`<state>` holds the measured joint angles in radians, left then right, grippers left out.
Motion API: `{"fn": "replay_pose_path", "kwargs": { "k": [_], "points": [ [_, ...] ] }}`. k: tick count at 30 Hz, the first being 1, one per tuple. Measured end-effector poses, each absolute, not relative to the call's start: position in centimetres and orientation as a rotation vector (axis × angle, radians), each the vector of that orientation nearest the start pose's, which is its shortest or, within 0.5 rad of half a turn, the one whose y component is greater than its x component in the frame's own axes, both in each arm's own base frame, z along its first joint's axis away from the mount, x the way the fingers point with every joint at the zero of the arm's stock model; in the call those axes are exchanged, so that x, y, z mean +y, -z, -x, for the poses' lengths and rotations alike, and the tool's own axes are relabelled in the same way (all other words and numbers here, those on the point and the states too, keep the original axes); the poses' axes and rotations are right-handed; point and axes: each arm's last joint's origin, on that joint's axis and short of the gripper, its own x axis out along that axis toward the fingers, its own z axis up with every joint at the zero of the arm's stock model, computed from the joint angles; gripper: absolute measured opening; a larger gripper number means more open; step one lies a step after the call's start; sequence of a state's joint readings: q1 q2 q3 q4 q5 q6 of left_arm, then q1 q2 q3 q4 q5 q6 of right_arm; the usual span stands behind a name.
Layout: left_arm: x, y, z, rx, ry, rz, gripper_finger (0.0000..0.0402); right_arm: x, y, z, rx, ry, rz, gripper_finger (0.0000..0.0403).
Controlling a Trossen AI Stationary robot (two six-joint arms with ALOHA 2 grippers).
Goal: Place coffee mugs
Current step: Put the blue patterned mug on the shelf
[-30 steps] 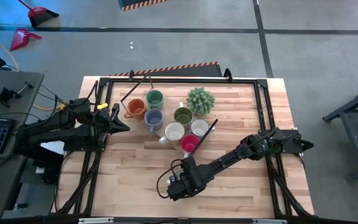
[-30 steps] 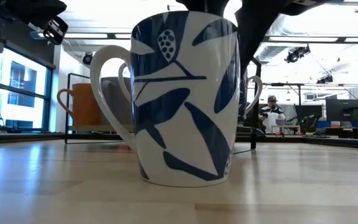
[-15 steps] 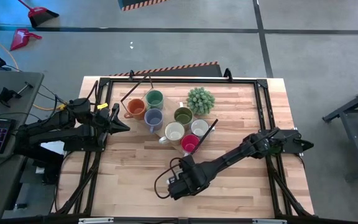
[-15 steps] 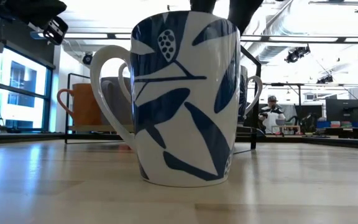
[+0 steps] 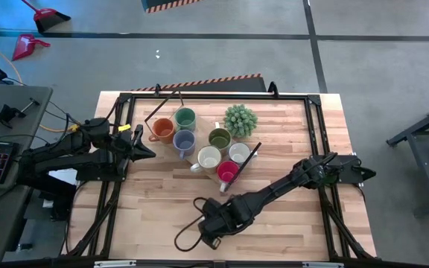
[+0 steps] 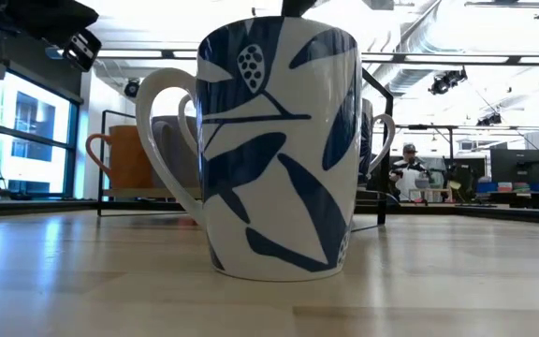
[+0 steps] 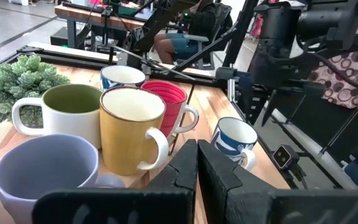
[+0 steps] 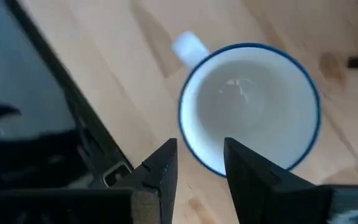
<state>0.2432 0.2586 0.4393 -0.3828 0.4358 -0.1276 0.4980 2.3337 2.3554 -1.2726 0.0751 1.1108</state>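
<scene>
On the wooden counter [image 5: 162, 193] the mugs stand in a tight cluster toward the far middle: an orange mug [image 5: 161, 131], a bright green mug [image 5: 185, 118], a blue-grey mug [image 5: 183, 141], a dark olive mug [image 5: 219, 138], a cream mug [image 5: 208, 158], a white mug [image 5: 238, 152] and a red-pink mug [image 5: 228, 173], with a spiky potted plant [image 5: 240, 120] just beside the olive one. Well apart from that group, near the counter's front edge, a white mug with blue leaf pattern [image 6: 274, 150] stands upright alone, its handle turned to the side; from table height it fills the picture, with the orange mug far behind it. The right pincer [image 8: 197, 162] hangs directly over this patterned mug's open mouth, looking straight down into its empty white interior with the blue rim; its fingers are parted a narrow way and hold nothing, clear of the rim. In the overhead picture the right arm reaches diagonally from the counter's right side to that front spot, and hides the patterned mug below it. The left pincer [image 7: 197, 163] waits at the counter's left edge, pointed toward the cluster, its two dark fingers pressed together with nothing between them. A seated person [image 6: 407, 173] shows far back in the room.
</scene>
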Motion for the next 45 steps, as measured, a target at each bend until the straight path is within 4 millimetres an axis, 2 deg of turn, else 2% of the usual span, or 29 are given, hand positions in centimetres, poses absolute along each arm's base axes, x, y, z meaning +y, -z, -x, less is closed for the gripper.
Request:
{"fn": "replay_pose_path", "kwargs": {
  "k": [5,11,16,20,36,45],
  "points": [
    [0.9,-25.5,-8.7,0.208,0.179,0.196,0.0000,22.8,-26.8,-42.1,1.257,0.174,-0.470,0.0108],
    [0.9,-25.5,-8.7,0.207,0.179,0.196,0.0000,22.5,-26.8,-42.3,1.266,0.080,-0.368,0.0108],
    [0.9,-25.5,-8.7,0.207,0.179,0.198,0.0000,22.7,-25.5,-42.9,1.293,0.017,-0.337,0.0108],
    [0.9,-25.5,-8.7,0.207,0.179,0.197,0.0000,22.8,-24.9,-43.2,1.295,0.003,-0.322,0.0108],
    [0.9,-25.4,-8.7,0.210,0.179,0.198,0.0000,23.3,-20.2,-44.2,1.388,-0.073,-0.144,0.0108],
    [0.9,-25.4,-8.7,0.214,0.179,0.198,0.0000,22.7,-19.9,-44.7,1.381,-0.034,-0.173,0.0104]
  ]
}}
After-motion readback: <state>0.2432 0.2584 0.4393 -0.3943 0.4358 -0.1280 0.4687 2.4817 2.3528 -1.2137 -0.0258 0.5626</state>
